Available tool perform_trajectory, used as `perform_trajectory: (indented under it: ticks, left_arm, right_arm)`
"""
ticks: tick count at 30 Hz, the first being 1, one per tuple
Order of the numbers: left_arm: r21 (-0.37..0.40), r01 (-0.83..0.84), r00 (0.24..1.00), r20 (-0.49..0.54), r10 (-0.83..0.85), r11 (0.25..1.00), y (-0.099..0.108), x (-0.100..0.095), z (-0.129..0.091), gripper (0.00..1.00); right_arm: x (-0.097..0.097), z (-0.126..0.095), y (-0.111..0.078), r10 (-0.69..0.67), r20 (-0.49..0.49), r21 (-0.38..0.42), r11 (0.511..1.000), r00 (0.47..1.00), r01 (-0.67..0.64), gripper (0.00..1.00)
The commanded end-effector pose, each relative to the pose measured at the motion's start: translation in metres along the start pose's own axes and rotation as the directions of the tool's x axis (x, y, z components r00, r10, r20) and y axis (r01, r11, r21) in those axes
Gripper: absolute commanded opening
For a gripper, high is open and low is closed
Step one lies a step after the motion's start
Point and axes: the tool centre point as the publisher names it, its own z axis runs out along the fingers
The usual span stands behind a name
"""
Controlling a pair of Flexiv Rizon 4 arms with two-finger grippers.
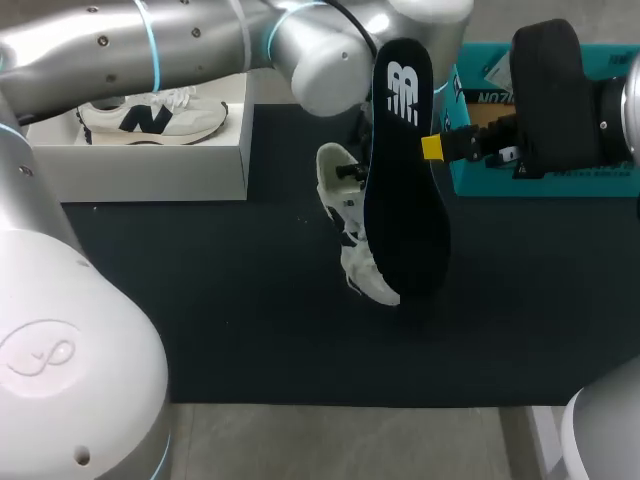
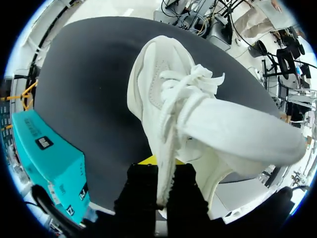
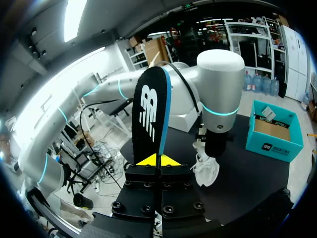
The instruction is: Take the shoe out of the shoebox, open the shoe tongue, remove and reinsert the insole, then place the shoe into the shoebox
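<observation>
Above the mat (image 1: pixel 250 330): one shoe (image 1: pixel 362 272), one insole (image 1: pixel 405 190).

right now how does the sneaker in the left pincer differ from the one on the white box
The held sneaker hangs above the dark mat, clamped in the left pincer. The boxed sneaker sits on the white box with nothing gripping it. The held sneaker tilts with its toe pointing down, while the boxed sneaker lies on its side. Both are off-white lace-up sneakers.
</observation>
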Motion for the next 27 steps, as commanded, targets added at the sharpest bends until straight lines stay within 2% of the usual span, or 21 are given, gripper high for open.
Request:
perform_trajectory:
  ticks: [1,12,21,27]
  left_arm:
    - [-0.259,-0.605,0.792,-0.101,0.602,0.753,-0.001,0.005,-0.002,0.0]
    - [-0.194,-0.588,0.807,-0.076,0.585,0.785,0.009,-0.003,0.021,0.0]
    - [-0.195,-0.491,0.871,-0.078,0.486,0.849,0.005,-0.001,0.017,0.0]
    - [-0.18,-0.439,0.899,-0.102,0.427,0.88,0.004,-0.008,0.016,0.0]
  right_arm:
    - [0.006,0.002,-0.006,0.001,0.009,-0.011,1.0,1.0,-0.001,0.0]
    - [0.006,0.002,-0.006,0.001,0.009,-0.011,1.0,1.0,-0.001,0.0]
    - [0.006,0.002,-0.006,0.001,0.009,-0.011,1.0,1.0,-0.001,0.0]
    - [0.006,0.002,-0.006,0.001,0.009,-0.011,1.0,1.0,-0.001,0.0]
